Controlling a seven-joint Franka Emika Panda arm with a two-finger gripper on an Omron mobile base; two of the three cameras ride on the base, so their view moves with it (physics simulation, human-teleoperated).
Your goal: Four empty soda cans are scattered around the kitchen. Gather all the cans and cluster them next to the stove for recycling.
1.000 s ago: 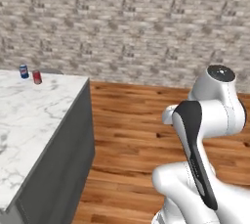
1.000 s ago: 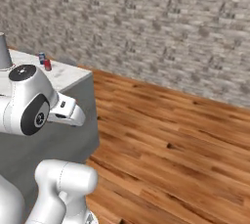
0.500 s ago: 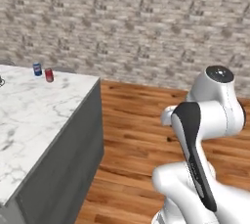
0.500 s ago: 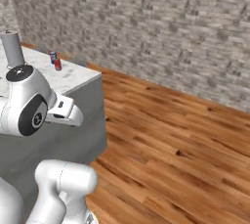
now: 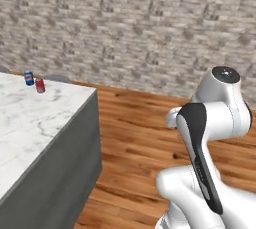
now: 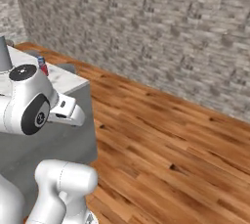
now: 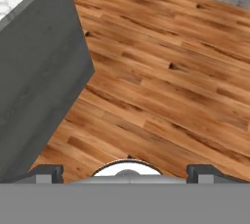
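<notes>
I've got the gripper (image 7: 125, 171) spread wide and empty, aimed down at the wood floor (image 7: 166, 86), since a blue can (image 5: 28, 77) and a red can (image 5: 40, 85) stand close together at the marble counter's (image 5: 35, 123) far edge, out of reach.

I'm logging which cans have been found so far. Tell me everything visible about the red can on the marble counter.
The red can is a small cylinder with a pale, silvery top, standing upright on the white marble counter, near its far edge. A blue can stands right beside it, slightly farther back; whether they touch cannot be told. The right base view shows the pair too, small and partly overlapping. Nothing grips either; any label is too small to read.
</notes>
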